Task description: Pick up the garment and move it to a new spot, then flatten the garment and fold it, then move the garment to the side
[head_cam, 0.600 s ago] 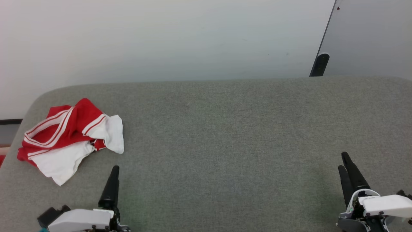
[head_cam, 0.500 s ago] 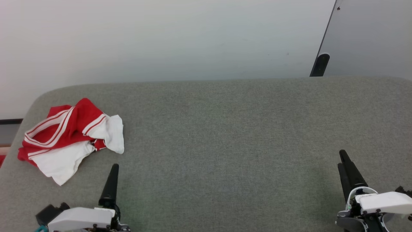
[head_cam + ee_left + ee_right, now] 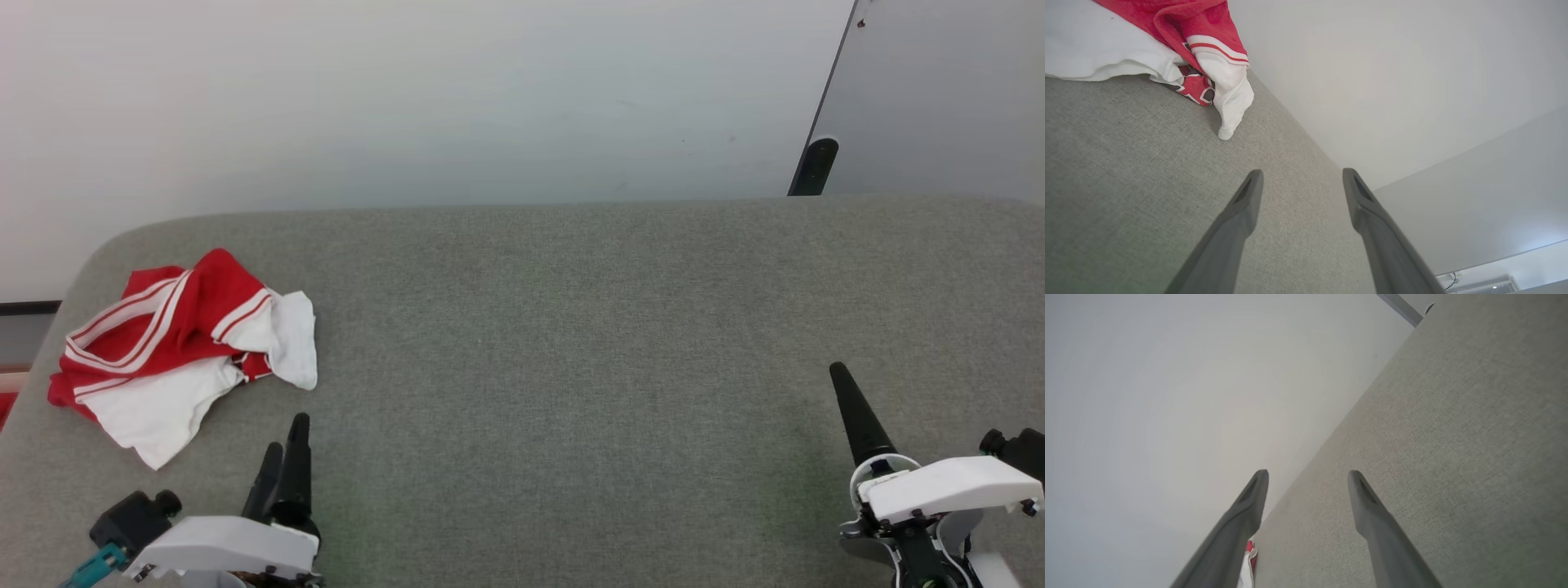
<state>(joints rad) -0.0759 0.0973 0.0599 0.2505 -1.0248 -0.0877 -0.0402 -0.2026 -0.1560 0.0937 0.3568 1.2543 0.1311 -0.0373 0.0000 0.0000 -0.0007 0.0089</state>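
Both wide and empty, left gripper (image 3: 1302, 173) and right gripper (image 3: 1307, 473) hover over the table, only the left one near the garment (image 3: 163, 343) crumpled at far left.

Plain test room or laboratory bay. A broad tabletop (image 3: 571, 327), covered all over in grey felt-like fabric and rounded at its far left corner, stands against a plain white wall (image 3: 408, 98). A smooth grey panel (image 3: 947, 90) with a dark fitting (image 3: 813, 166) adjoins the wall at right.
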